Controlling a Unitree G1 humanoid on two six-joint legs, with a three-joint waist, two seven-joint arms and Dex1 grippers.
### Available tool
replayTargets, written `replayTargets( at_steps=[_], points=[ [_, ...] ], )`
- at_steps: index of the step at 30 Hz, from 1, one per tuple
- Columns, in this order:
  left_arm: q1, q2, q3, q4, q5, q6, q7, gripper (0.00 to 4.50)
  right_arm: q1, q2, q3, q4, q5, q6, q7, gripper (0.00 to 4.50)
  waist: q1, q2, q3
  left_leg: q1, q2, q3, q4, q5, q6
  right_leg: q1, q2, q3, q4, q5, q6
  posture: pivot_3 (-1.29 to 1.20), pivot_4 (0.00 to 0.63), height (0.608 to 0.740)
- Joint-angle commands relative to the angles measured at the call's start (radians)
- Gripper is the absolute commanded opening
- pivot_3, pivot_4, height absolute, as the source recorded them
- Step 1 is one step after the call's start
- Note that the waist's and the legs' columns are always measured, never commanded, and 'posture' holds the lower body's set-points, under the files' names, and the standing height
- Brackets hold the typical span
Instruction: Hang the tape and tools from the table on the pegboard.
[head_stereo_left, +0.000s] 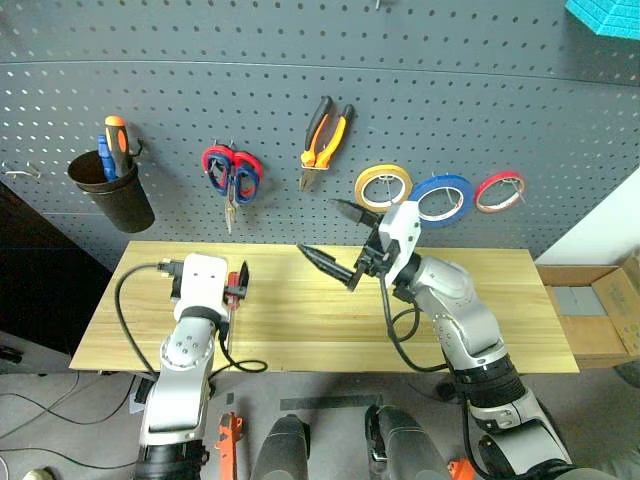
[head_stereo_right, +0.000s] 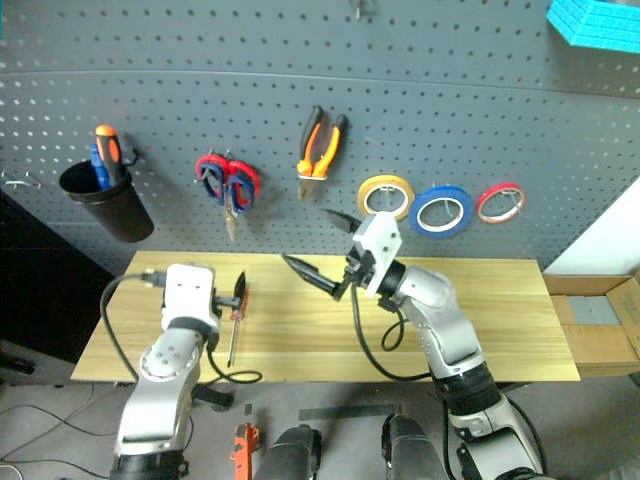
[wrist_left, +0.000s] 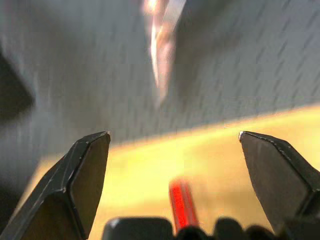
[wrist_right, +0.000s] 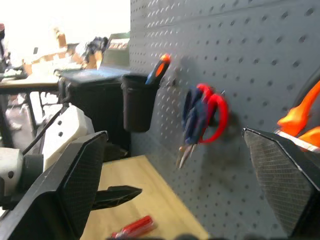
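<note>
Left arm reaching forward, wrist roughly level, left gripper (wrist_left: 172, 145) holding fingers spread wide. Right arm bending inward across body, right gripper (head_stereo_left: 333, 237) pointing leftward, apparently tilting slightly upward, black fingers standing wide apart, gripping nothing.

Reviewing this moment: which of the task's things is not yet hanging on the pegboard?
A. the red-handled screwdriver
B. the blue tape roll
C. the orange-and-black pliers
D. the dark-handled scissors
A: the red-handled screwdriver lies on the table beside the open left gripper, while the blue tape roll, the orange-and-black pliers and the scissors hang on the pegboard.
</note>
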Motion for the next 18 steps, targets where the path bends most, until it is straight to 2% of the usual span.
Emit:
replayTargets(
  at_steps=[1,5,11,15,18],
  points=[
    [0.035,-0.022,0.067,0.021,-0.052,0.092,0.018,4.47,0.013,0.005,0.091,-0.020,-0.007,0.111,0.032,4.50,-0.004,0.000,0.005,0.001,0.000,0.000,0.000,0.000,0.000,0.000,0.000,0.000,0.000,0.000,0.000,0.10,0.289,0.740],
    [-0.038,0.011,0.094,0.088,-0.105,0.175,-0.023,4.47,0.004,0.045,0.136,-0.062,0.011,0.207,0.029,4.50,-0.006,0.004,0.031,0.004,0.001,-0.003,0.000,0.001,0.002,0.004,0.007,-0.001,0.001,-0.003,0.004,0.09,0.329,0.740],
    [-0.259,0.129,0.080,0.307,-0.136,0.220,-0.093,4.47,-0.017,0.064,0.166,-0.075,0.002,0.251,0.033,4.50,-0.011,0.007,0.069,0.004,0.001,-0.003,0.000,0.003,0.004,0.004,0.008,-0.001,0.001,-0.003,0.004,0.09,0.378,0.740],
    [-0.397,0.186,0.068,0.459,-0.139,0.286,-0.110,4.47,-0.034,0.068,0.156,-0.072,0.007,0.278,0.028,4.50,-0.019,0.006,0.084,-0.003,0.000,-0.003,-0.001,0.003,0.004,-0.002,0.006,0.000,0.001,0.000,0.000,0.08,0.399,0.740],
    [-0.451,0.194,0.081,0.531,-0.156,0.337,-0.101,4.47,-0.042,0.065,0.151,-0.072,0.007,0.285,0.026,4.50,-0.021,0.004,0.094,-0.008,0.000,-0.003,-0.001,0.002,0.004,-0.007,0.006,-0.001,0.001,0.000,-0.001,0.08,0.410,0.740]
  ],
)
